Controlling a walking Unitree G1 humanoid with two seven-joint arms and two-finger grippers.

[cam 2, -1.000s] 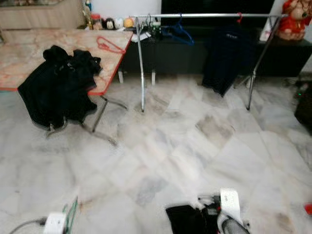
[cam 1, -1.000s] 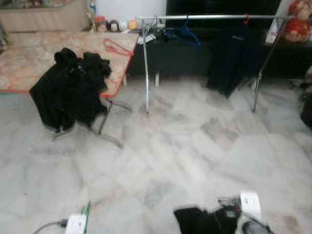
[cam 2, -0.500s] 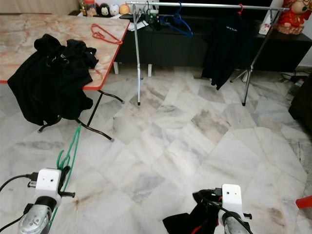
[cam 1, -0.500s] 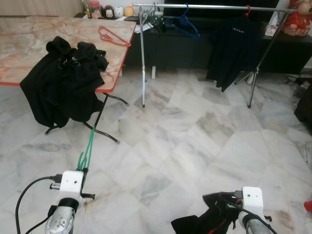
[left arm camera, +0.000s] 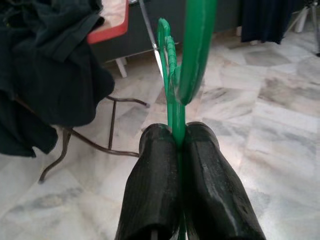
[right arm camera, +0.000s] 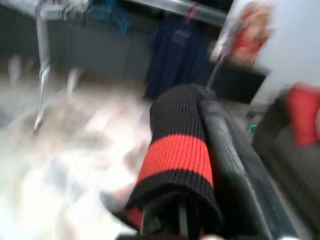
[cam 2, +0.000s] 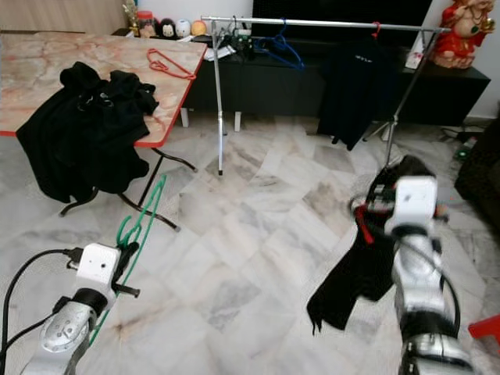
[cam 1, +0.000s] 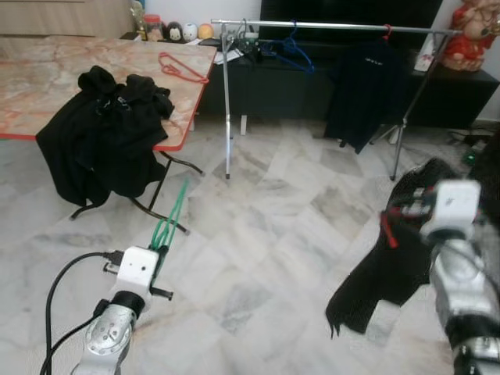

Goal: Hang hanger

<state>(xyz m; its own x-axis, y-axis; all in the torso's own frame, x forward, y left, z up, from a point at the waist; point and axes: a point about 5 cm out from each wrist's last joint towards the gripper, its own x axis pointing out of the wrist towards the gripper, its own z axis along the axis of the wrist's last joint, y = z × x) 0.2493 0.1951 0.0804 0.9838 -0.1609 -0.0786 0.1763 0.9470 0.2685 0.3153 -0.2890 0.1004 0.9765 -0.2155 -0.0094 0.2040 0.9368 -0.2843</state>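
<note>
My left gripper [left arm camera: 178,145] is shut on the stem of a green hanger [cam 1: 173,216], which points up and forward over the floor. My right gripper [cam 1: 410,209] is raised at the right and shut on a black garment with a red band [cam 1: 383,273], which hangs down toward the floor. That garment's cuff [right arm camera: 175,150] is wrapped over the fingers. A silver clothes rack [cam 1: 328,26] stands ahead, carrying a blue hanger [cam 1: 293,51] and a dark shirt [cam 1: 363,94] on a red hanger.
A folding table [cam 1: 47,78] with a red edge stands at the left, with a pile of black clothes [cam 1: 105,133] draped over its edge and a red hanger [cam 1: 183,69] on top. A dark low cabinet [cam 1: 289,86] runs behind the rack. Marble floor lies between.
My right arm has lifted the black garment from near the floor to chest height at the right. The left gripper has raised the green hanger forward. The camera has shifted too.
</note>
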